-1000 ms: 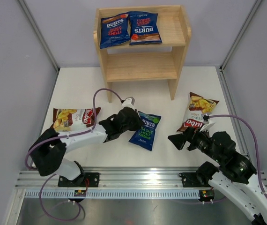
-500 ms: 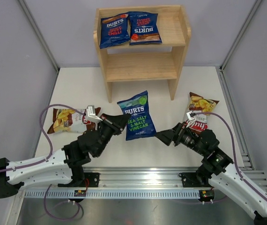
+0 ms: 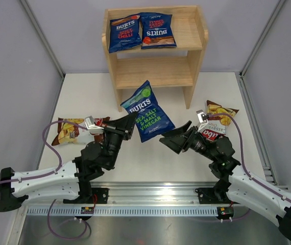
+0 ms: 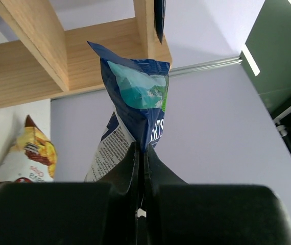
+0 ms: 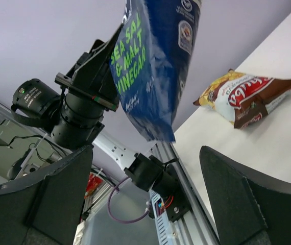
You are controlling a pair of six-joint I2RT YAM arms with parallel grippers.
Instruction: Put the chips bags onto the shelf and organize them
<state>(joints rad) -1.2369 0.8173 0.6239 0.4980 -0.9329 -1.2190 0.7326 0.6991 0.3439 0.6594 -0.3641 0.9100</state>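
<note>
My left gripper is shut on the left edge of the green-lettered blue BURTS chips bag, which hangs tilted in the air in front of the shelf. In the left wrist view the fingers pinch that bag by its seam. My right gripper stands open just right of it; the bag hangs above the gap between its fingers. Two red-lettered BURTS bags lie on the shelf's top tier. One Chuba bag lies at the left, another at the right.
The shelf's lower tier holds nothing. Grey walls close in both sides and the back. A metal rail with both arm bases runs along the near edge. The left arm fills the left of the right wrist view.
The left arm lifted the green-lettered bag off the table and carried it up toward the shelf. The right gripper moved left and forward, close to the bag.
</note>
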